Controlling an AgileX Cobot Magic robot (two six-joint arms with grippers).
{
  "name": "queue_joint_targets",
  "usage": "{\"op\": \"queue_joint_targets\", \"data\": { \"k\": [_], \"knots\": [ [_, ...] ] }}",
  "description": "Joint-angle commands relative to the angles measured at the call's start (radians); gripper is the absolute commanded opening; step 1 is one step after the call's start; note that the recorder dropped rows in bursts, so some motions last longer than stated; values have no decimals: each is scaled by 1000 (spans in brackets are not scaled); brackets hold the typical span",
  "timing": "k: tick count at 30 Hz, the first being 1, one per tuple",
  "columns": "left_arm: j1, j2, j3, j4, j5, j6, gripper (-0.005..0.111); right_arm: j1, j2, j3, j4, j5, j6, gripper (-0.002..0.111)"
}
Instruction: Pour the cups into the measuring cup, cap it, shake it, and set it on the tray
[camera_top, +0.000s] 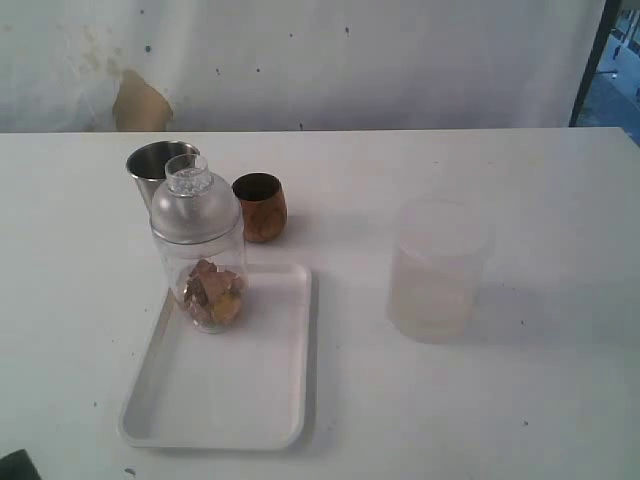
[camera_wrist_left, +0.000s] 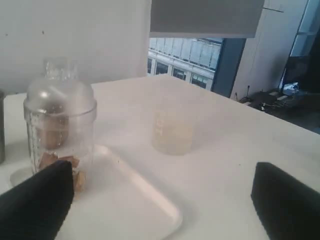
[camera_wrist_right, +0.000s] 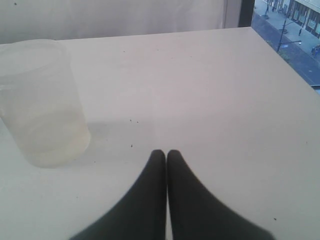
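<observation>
The clear measuring cup (camera_top: 200, 262) stands upright on the far left corner of the white tray (camera_top: 255, 400). A clear dome lid (camera_top: 192, 205) caps it, and brown and yellow pieces lie at its bottom. Behind it stand the steel tumbler (camera_top: 152, 163) and the brown wood-grain cup (camera_top: 260, 207), both on the table. In the left wrist view my left gripper (camera_wrist_left: 160, 172) is open wide, short of the tray (camera_wrist_left: 135, 200), nothing between its fingers, with the measuring cup (camera_wrist_left: 60, 125) just beyond one finger (camera_wrist_left: 37, 205). My right gripper (camera_wrist_right: 166, 155) is shut and empty, well above bare table.
A frosted translucent container (camera_top: 438, 268) stands on the table right of the tray; it also shows as the frosted container (camera_wrist_left: 172, 132) and the frosted container (camera_wrist_right: 42, 105) in the two wrist views. The table's far edge meets a white wall.
</observation>
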Motion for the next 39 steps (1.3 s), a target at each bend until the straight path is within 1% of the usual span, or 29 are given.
{"op": "queue_joint_targets", "data": {
  "k": [1, 2, 3, 9, 11, 12, 13, 16, 18, 20, 21, 22, 23, 24, 25, 26, 27, 28, 29, 31, 35, 39],
  "knots": [
    [19, -38, 31, 231, 10, -274, 90, -4, -5, 1, -3, -4, 5, 0],
    [38, -45, 31, 267, 57, -316, 90, -4, -5, 1, -3, -4, 5, 0],
    [61, -52, 31, 278, 78, -338, 90, -4, -5, 1, -3, -4, 5, 0],
    [189, -61, 31, 278, 80, -349, 89, -4, -5, 1, -3, -4, 5, 0],
    [210, -61, 31, 278, 75, -359, 86, -4, -5, 1, -3, -4, 5, 0],
    [228, -61, 31, 278, 75, -364, 82, -4, -5, 1, -3, -4, 5, 0],
    [243, -61, 31, 282, 75, -364, 76, -4, -5, 1, -3, -4, 5, 0],
    [316, -61, 31, 285, 75, -364, 47, -4, -5, 1, -3, -4, 5, 0],
    [373, -61, 31, 288, 75, -364, 22, -4, -5, 1, -3, -4, 5, 0],
    [433, -61, 31, 294, 75, -364, -1, -4, -5, 1, -3, -4, 5, 0],
    [468, -61, 31, 300, 73, -359, 1, -4, -5, 1, -3, -4, 5, 0],
    [529, -61, 31, 322, 69, -359, 1, -4, -5, 1, -3, -4, 5, 0],
    [561, -61, 31, 331, 65, -359, 1, -4, -5, 1, -3, -4, 5, 0],
    [623, -61, 31, 353, 61, -339, 1, -4, -5, 1, -3, -4, 5, 0],
    [655, -61, 31, 357, 61, -310, 1, -4, -5, 1, -3, -4, 5, 0],
    [709, -61, 31, 357, 61, -240, 1, -4, -5, 1, -3, -4, 5, 0],
    [736, -61, 31, 357, 58, -207, 0, -4, -5, 1, -3, -4, 5, 0],
    [771, -61, 31, 388, 57, -173, 0, -4, -5, 1, -3, -4, 5, 0],
    [789, -61, 31, 419, 57, -188, 0, -4, -5, 1, -3, -4, 5, 0],
    [811, -61, 31, 425, 61, -229, 0, -4, -5, 1, -3, -4, 5, 0],
    [864, -61, 31, 502, 70, -211, 0, -4, -5, 1, -3, -4, 5, 0],
    [870, -61, 31, 500, 71, -275, 0, -4, -5, 1, -3, -4, 5, 0]
  ]
}}
